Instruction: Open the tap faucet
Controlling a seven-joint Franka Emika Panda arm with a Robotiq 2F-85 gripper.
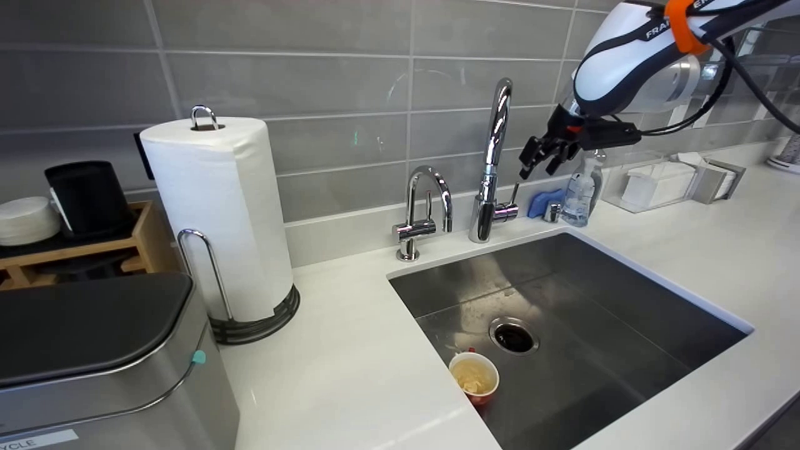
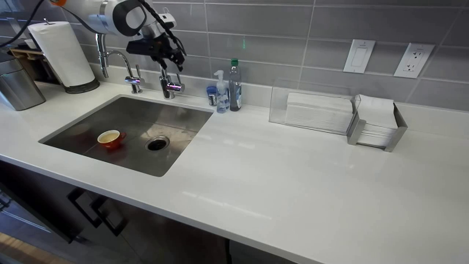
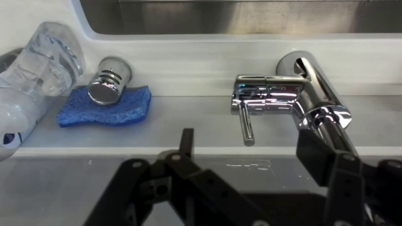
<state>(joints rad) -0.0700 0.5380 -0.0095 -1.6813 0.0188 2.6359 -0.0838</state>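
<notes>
Tap faucet stands upright on the surface, just behind the sink, and I'd call this the lining-up step: claw hangs near the side lever, spread wide, gripping nothing. Next move, I reckon, is easing down around that, then swinging it; which way, I can't tell.

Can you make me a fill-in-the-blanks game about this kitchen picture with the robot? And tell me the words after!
1. In the wrist view, the color of the sponge is ____.
2. The red cup sits inside the ____.
3. The short faucet stands ____ the paper towels and the tall faucet.
4. The gripper is not shut; it is ____.

Missing words: blue; sink; between; open.
</notes>
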